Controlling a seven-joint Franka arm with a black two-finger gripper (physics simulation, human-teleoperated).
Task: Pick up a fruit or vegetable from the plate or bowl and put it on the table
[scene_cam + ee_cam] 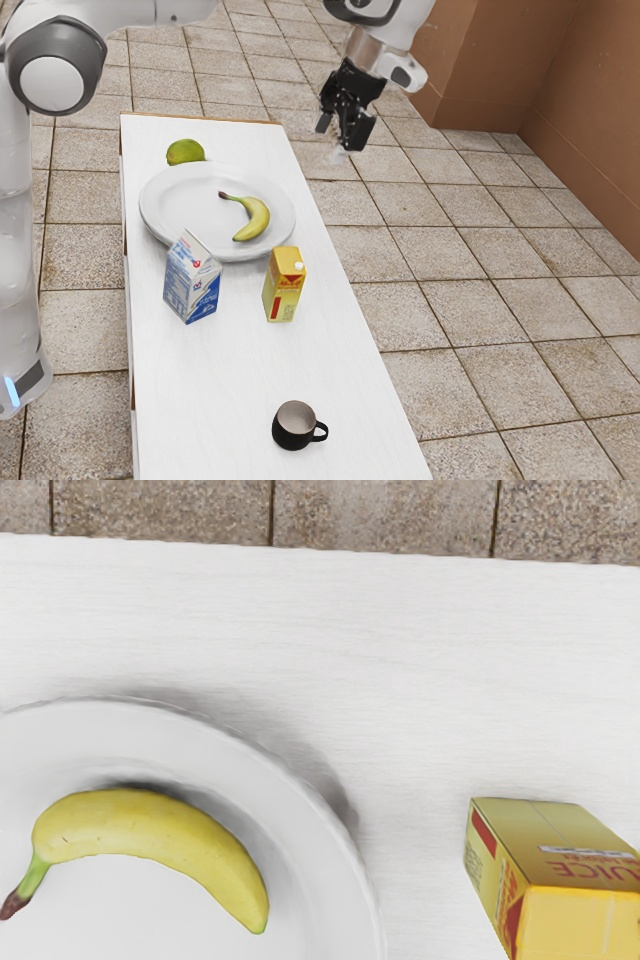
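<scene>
Banana point(251, 216) on the white plate point(168, 215), yellow carton point(585, 920) lettered "JUICE" on the counter point(220, 400), my pincer point(340, 134) spread, raised.

On the yellow juice carton point(555, 845), the capital letters "UICE" are standing out in reddish brown in the wrist view, running across a broad side close to the bright yellow top. A pale strip point(587, 852) is lying just beside that word and carrying finer print, too small for reading. In the exterior view the same carton is bearing reddish lettering near its top, its wording staying unclear. The blue-and-white carton point(192, 280) is carrying blue print and a small red mark point(197, 264) on its sides, and its characters are coming out too small for making out
</scene>
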